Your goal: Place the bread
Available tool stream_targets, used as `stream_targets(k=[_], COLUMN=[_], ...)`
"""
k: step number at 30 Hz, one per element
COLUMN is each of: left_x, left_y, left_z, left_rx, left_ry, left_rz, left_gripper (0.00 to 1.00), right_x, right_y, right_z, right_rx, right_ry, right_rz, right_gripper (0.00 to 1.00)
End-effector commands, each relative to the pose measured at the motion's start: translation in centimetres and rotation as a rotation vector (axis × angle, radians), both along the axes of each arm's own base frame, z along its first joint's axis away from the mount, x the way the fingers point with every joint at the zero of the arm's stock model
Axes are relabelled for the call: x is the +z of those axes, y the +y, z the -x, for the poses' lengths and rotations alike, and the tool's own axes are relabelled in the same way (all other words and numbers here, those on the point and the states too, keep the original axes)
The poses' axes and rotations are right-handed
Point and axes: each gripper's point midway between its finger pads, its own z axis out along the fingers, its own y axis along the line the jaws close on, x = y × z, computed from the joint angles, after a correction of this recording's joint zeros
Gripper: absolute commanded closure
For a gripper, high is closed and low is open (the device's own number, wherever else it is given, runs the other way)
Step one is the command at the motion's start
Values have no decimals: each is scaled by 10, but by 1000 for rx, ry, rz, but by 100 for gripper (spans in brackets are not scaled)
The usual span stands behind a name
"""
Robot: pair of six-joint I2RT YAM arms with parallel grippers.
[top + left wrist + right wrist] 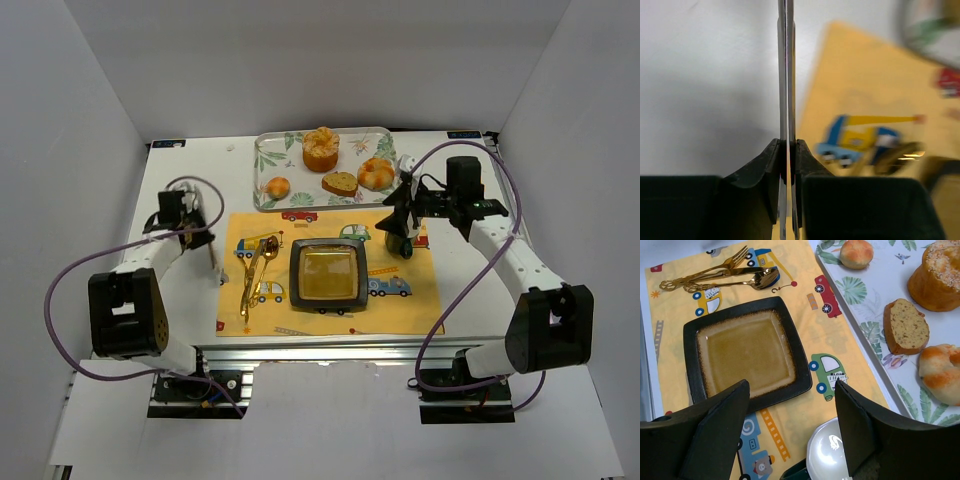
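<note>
Left hand (786,75) is pinched shut beside the mat (400,312); right hand (791,390) hangs open near the plate (747,352). Bread (321,149) stands on the tray (268,152).

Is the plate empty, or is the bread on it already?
Empty: the plate shows a bare glazed centre in both views; the bread stands on the tray.

In the right wrist view the bread (940,275) is cut off by the top and right edges, and the knotted roll (942,372) by the right edge. A white round object (827,452), perhaps a cup, is cut off at the bottom. In the left wrist view the placemat (855,85) and tray (935,25) are blurred.
</note>
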Motion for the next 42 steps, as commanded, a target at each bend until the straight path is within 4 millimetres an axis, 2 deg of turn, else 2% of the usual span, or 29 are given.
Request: stream_targets(k=[1, 4, 5, 10, 11, 12, 14, 16, 21, 26, 34, 38, 42], left_x=[108, 125, 129, 131, 122, 132, 130, 125, 121, 125, 139, 154, 170], left_y=[-81, -120, -133, -176, -181, -187, -194, -204, -220, -226, -206, -195, -205], left_z=[-49, -61, -72, -102, -109, -118, -128, -144, -158, -163, -157, -156, -157], left_rx=[-149, -174, -188, -229, -223, -237, -241, -253, -290, -287, -176, -130, -166], left_ry=[-278, -274, -263, -231, -207, -223, -212, -188, -174, -184, -219, -250, -291], left_rz=[141, 236, 281, 385, 396, 404, 410, 421, 434, 458, 414, 373, 433], left_gripper=[88, 83, 82, 68, 62, 60, 60, 53, 51, 52, 53, 53, 52], right_x=[18, 18, 18, 19, 19, 19, 20, 21, 19, 17, 18, 18, 19], right_y=[-4, -4, -5, -7, -7, -7, -9, -10, -13, -16, -17, -17, -17], right_z=[0, 0, -1, 1, 1, 1, 1, 1, 0, -1, -3, -3, -4], right_rx=[-5, -6, -7, -8, -9, -9, -14, -17, -26, -33, -33, -31, -29], right_ry=[-57, -53, -51, -56, -57, -62, -64, -73, -70, -70, -69, -69, -70], right_rz=[-9, -13, -16, -21, -21, -22, -23, -25, -25, -26, -33, -37, -40], right_gripper=[26, 26, 26, 26, 26, 26, 26, 26, 26, 26, 26, 26, 26])
